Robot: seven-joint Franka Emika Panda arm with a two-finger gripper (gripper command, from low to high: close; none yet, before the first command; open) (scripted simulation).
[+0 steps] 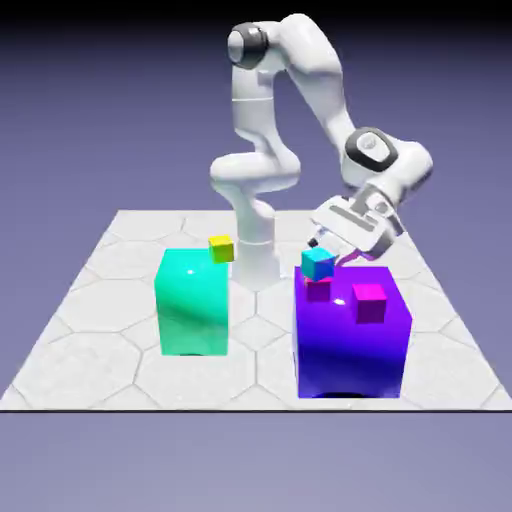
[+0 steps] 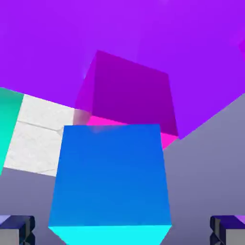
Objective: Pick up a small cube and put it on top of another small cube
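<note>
A plain blue-violet backdrop (image 1: pixel 100 100) fills everything behind, darker toward the top and paler lower down. Below it lies a pale grey table (image 1: pixel 100 330) marked with faint hexagonal lines, its front edge running straight across. Soft, even light falls from above, and a dark shadow sits near the front edge. In the hand view, a strip of that white surface (image 2: pixel 40 139) shows.

bright, even rendered light; sharp focus throughout; glossy glare on the purple block (image 1: pixel 352 335), dark shadow beneath it
</note>
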